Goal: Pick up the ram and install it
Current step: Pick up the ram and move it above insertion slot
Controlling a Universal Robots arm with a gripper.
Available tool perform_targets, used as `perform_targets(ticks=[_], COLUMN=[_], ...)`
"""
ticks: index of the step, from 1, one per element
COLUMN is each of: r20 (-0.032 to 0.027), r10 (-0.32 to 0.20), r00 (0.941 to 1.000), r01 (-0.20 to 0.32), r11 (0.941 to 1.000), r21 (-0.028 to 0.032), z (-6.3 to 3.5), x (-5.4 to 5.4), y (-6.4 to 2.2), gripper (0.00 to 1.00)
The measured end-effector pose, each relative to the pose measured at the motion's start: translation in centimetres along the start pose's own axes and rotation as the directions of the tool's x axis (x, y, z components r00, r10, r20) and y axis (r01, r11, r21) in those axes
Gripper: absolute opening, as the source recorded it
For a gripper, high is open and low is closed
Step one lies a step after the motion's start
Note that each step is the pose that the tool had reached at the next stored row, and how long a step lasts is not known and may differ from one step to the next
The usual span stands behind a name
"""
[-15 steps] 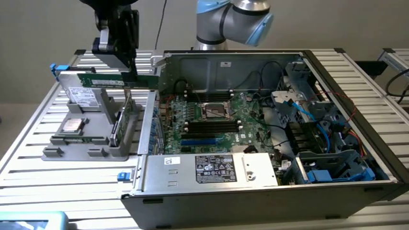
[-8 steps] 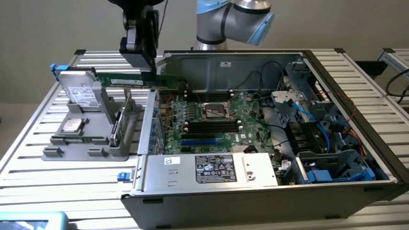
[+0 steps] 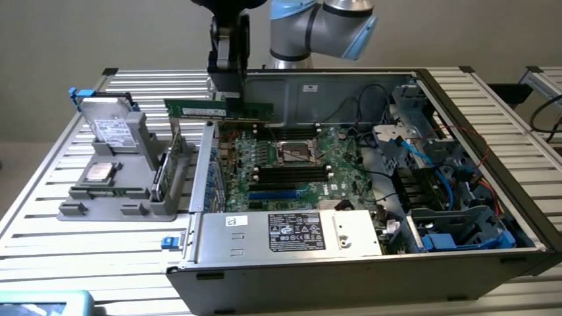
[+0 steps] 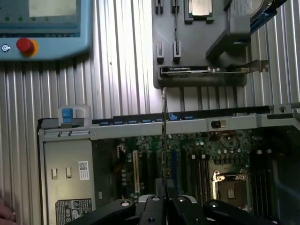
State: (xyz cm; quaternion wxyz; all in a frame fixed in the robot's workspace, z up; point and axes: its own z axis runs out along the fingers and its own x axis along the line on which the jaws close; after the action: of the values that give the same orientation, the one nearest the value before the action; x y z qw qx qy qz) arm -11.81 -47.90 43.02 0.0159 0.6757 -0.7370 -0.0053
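"The ram [image 3: 200,109]: where is it?"
"Up off the counter [image 3: 79,247], clamped in the jaws by its top long edge, over the computer case [image 3: 204,181] wall beside the grey parts holder [image 3: 110,209], toward the counter's far edge."
"Handling?"
"Light, stiff, thin, I'd judge; fragile at chips and contacts, so grip the bare edges."

The arm [image 3: 303,33] is silver-grey, with thick rounded joints and pale blue caps [image 3: 362,31]. The pincer [image 3: 230,99] is black all over — a slim matte body that narrows toward its tips. Close up, its angled black links [image 4: 105,214] are pinned with round silvery screws [image 4: 125,203].
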Motion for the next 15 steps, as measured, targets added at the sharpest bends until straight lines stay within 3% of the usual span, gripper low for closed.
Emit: perform_targets(ticks=[4,10,15], r20=[-0.0002,-0.0007,-0.0012], r10=[0.0,0.0,0.0], r00=[1.0,1.0,1.0], r01=[0.0,0.0,0.0], r11=[1.0,1.0,0.9999], r21=[-0.0021,-0.0052,-0.0111], z=[0.18,0.74,1.09], x=[-0.6,-2.1,-2.7], y=[-1.58,-3.07,-4.55], gripper=[0.13,0.13,0.13])
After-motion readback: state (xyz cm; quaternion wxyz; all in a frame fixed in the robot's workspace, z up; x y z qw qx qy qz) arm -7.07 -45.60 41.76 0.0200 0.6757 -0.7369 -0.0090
